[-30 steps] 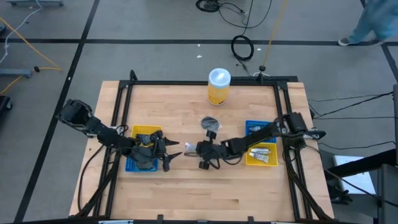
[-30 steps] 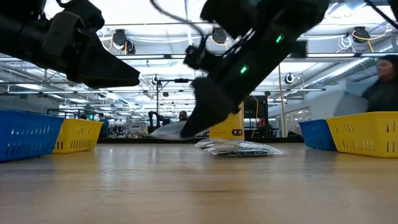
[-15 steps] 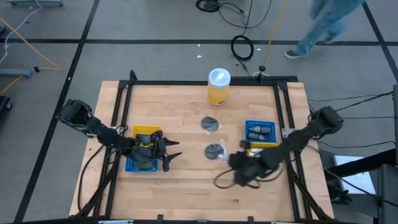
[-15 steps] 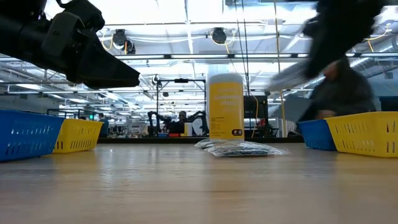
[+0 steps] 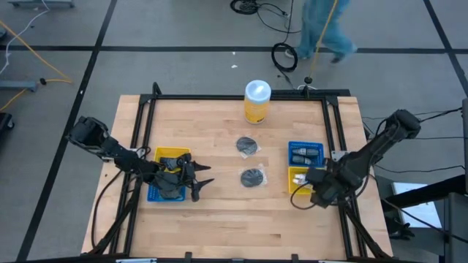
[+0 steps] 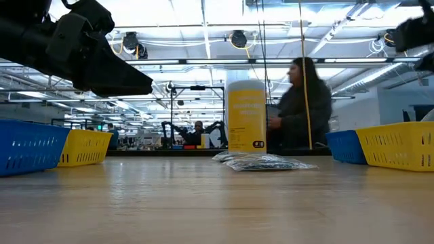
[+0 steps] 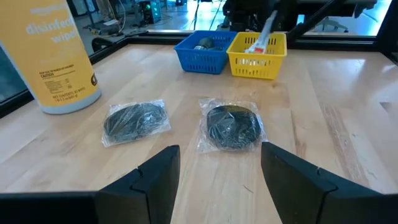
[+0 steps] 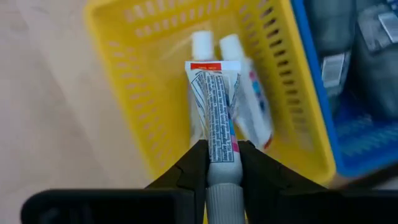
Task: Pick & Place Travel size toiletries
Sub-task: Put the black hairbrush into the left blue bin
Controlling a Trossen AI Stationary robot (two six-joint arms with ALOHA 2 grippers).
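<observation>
Since a second ago the right arm has swung from mid-table to the lower right of the overhead shot, and a person now walks behind the table [image 5: 219, 219]. The right claw [image 8: 216, 163] is clenched on a small white tube [image 8: 214, 124], hanging over the yellow basket [image 8: 124, 87] where two more tubes [image 8: 249, 118] lie. That tube looks light and squishy, so pinching near the cap end seems smart. Two bagged grey discs [image 5: 252, 177] sit centre frame, probably crinkly and slippery. The left claw [image 7: 221, 171] is about half open by the left baskets [image 5: 162, 191].
</observation>
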